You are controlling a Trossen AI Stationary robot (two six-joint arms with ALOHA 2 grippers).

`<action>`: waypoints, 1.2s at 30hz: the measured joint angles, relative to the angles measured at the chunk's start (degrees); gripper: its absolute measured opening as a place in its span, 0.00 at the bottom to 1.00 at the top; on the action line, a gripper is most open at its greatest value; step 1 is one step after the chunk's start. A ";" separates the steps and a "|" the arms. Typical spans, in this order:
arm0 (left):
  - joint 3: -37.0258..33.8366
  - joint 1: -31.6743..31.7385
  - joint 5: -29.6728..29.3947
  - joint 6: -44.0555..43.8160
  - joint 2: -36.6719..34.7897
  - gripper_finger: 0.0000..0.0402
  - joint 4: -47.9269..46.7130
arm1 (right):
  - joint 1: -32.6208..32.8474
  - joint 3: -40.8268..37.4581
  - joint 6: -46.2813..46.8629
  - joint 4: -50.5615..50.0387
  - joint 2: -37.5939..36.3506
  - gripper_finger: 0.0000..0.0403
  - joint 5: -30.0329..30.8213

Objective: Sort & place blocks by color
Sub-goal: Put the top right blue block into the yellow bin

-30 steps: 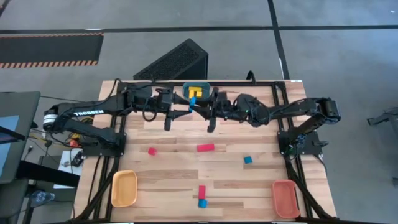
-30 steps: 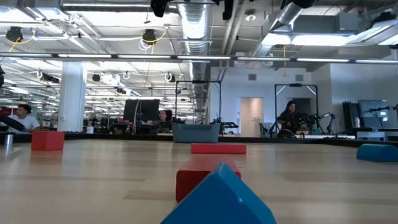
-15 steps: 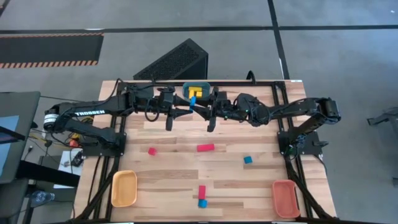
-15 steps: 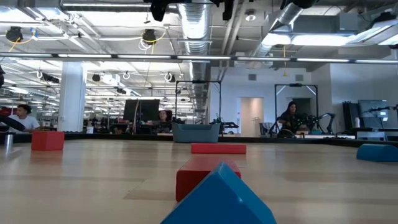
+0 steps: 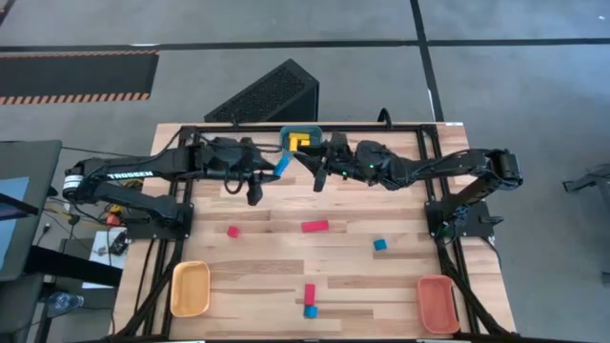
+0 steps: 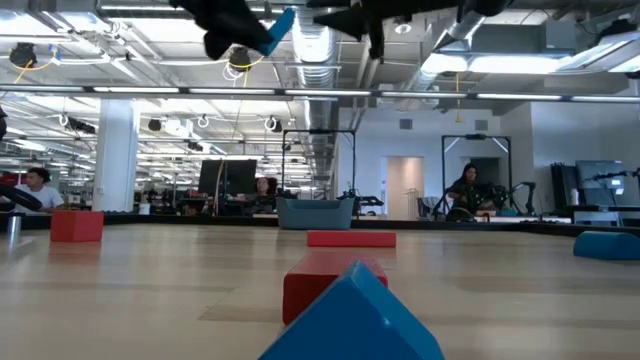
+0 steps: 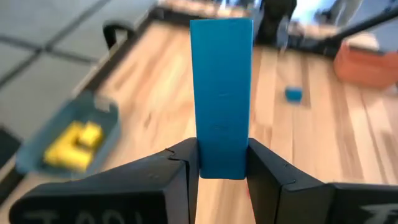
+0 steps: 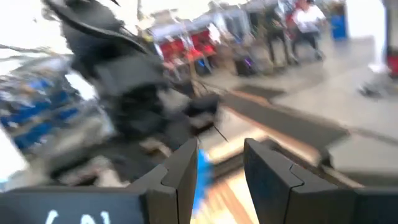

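Pale wooden planks make up the desk (image 5: 286, 252), ringed by a dark frame on a grey floor. Near its far edge the left end effector (image 5: 270, 177) hangs above the wood, its two fingers (image 7: 168, 180) clamped on the lower end of a blue bar (image 7: 221, 96). In the left wrist view the bar's long axis runs straight out from between the fingers; from above it lies tilted, slanting toward the teal tray (image 5: 301, 139), which sits at the far edge and holds yellow pieces (image 5: 303, 141). The right end effector (image 5: 318, 177) hangs just beside it, fingers a little apart with nothing between them.

Open wood lies in front of both arms. A small red block (image 5: 233, 231), a red bar (image 5: 315, 226) and a small blue block (image 5: 379, 244) are spread well apart across the middle. Nearer the front edge a red bar (image 5: 309, 292) stands end-on with a blue block (image 5: 310, 311) touching it. The yellow tray (image 5: 190, 288) sits at the front left corner, the orange-red tray (image 5: 436, 303) at the front right.
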 joint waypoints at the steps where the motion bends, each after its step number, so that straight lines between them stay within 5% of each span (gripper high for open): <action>1: 0.02 -0.27 -0.32 -0.81 -0.23 0.18 -2.33 | -0.20 0.00 0.84 -1.51 0.04 0.38 0.85; 8: -0.21 -3.31 -2.46 -5.23 -1.89 0.18 -18.61 | -1.48 0.00 19.14 -16.11 0.13 0.35 8.20; 17: -8.93 -12.56 -6.95 -16.40 -6.32 0.18 -19.79 | 3.41 0.02 32.60 -16.92 2.32 0.26 8.22; 28: -16.87 -38.78 -12.58 -64.77 -14.30 0.19 -24.48 | 9.04 0.02 27.82 -23.85 -1.56 0.18 9.19; 36: -17.29 -63.72 -12.88 -98.43 -4.54 0.19 -21.11 | 17.73 0.02 26.32 -40.39 -9.06 0.17 8.28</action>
